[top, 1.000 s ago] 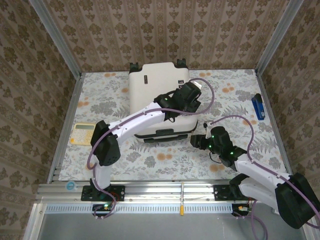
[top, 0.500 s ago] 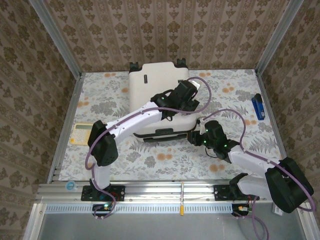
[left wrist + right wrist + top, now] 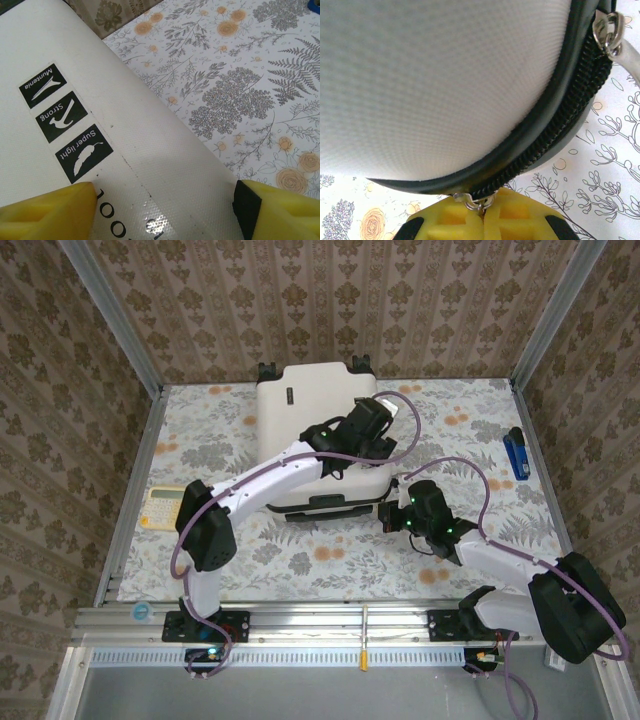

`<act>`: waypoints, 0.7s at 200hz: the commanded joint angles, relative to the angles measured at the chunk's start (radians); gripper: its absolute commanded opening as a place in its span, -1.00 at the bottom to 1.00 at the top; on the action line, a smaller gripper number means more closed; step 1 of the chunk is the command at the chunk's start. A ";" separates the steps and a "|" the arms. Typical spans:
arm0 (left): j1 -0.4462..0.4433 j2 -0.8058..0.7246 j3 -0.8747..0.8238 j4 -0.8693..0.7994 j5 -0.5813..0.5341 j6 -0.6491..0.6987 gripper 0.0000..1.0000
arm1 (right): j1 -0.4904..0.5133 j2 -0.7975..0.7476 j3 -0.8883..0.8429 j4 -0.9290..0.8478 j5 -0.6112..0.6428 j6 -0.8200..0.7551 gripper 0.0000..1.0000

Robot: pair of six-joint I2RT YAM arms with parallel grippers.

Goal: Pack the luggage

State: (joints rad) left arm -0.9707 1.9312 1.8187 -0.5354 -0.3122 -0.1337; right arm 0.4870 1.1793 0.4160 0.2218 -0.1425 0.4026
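I see the luggage point(image 3: 310, 425) lying shut at the far middle of the table point(image 3: 470, 440), wheels toward the back wall. My left gripper point(image 3: 165, 210) hangs low over its shell beside the printed marks point(image 3: 65, 125), fingers well apart, holding nothing. My right gripper point(image 3: 482, 215) is pinched together on the zipper pull point(image 3: 472, 201) at the near right corner. A second ago it stood a little short of that corner.

1. The luggage point(image 3: 310, 415) is cream-white, with black marks lettered in white.
2. Its zip point(image 3: 545, 145) is black, and the zip pull point(image 3: 474, 201) silver.
3. The desk point(image 3: 480, 420) has a white cover printed with grey foliage and orange flowers.
4. The left tool point(image 3: 165, 200) and right tool point(image 3: 482, 216) are yellow with black patches.
5. The walls point(image 3: 300, 300) carry brown damask paper.
6. The calculator point(image 3: 163, 505) is yellow.
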 commanded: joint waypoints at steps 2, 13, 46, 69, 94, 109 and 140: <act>-0.021 0.058 0.028 -0.233 -0.048 -0.012 0.56 | -0.007 -0.017 -0.020 0.061 0.072 0.009 -1.00; -0.031 0.087 0.076 -0.250 -0.079 -0.014 0.58 | -0.007 -0.018 -0.023 0.066 0.074 0.013 -1.00; -0.044 0.218 0.227 -0.372 -0.176 -0.027 0.56 | -0.009 -0.028 -0.035 0.073 0.088 0.049 -1.00; -0.043 0.282 0.260 -0.464 -0.240 -0.038 0.52 | -0.025 -0.037 -0.038 0.057 0.107 0.080 -1.00; -0.041 0.263 0.176 -0.466 -0.262 -0.036 0.50 | -0.063 -0.050 -0.033 0.016 0.116 0.105 -1.00; -0.038 0.242 0.123 -0.447 -0.256 -0.028 0.49 | -0.086 -0.056 -0.022 -0.008 0.099 0.105 -1.00; -0.037 0.240 0.061 -0.438 -0.251 0.006 0.46 | -0.138 -0.060 0.029 -0.091 0.052 0.059 -1.00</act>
State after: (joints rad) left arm -1.0378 2.0808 2.0018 -0.6571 -0.5426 -0.1711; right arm 0.4194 1.1446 0.3946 0.2245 -0.1669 0.4732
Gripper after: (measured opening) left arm 0.738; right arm 0.056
